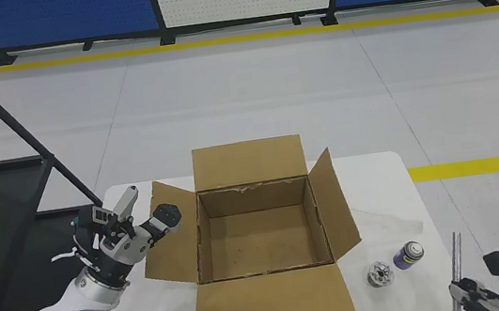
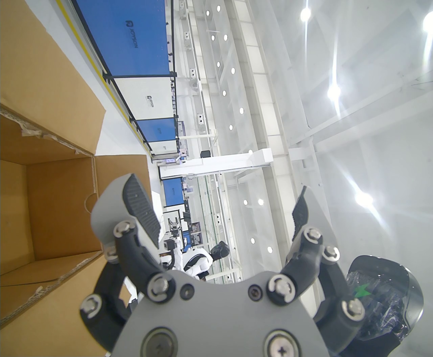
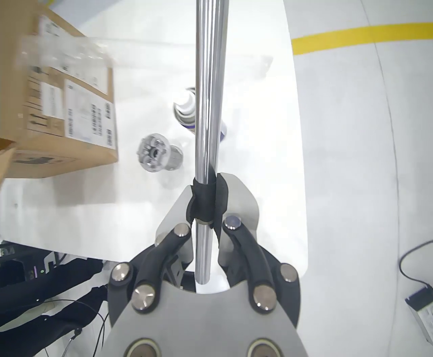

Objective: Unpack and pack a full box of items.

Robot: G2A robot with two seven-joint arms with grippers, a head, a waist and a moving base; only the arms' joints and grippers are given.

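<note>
cardboard box (image 1: 261, 244) open at worktop (image 1: 381, 185) centre. steel rod (image 3: 204, 84) clamped in right jaws near front right corner; left jaws wide open, empty, beside left flap. rod judged best laid down at worktop's right side, outside box.

one cardboard box (image 1: 249, 162), one shiny metal rod (image 3: 207, 84), one small purple can (image 1: 408, 254), one round grey flanged part (image 1: 377, 275), one white table (image 1: 380, 176), two grippers: left gripper (image 2: 218, 189), right gripper (image 3: 208, 194).

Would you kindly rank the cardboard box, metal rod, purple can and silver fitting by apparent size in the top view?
1. cardboard box
2. metal rod, long but thin
3. purple can and silver fitting: alike, so unranked
</note>
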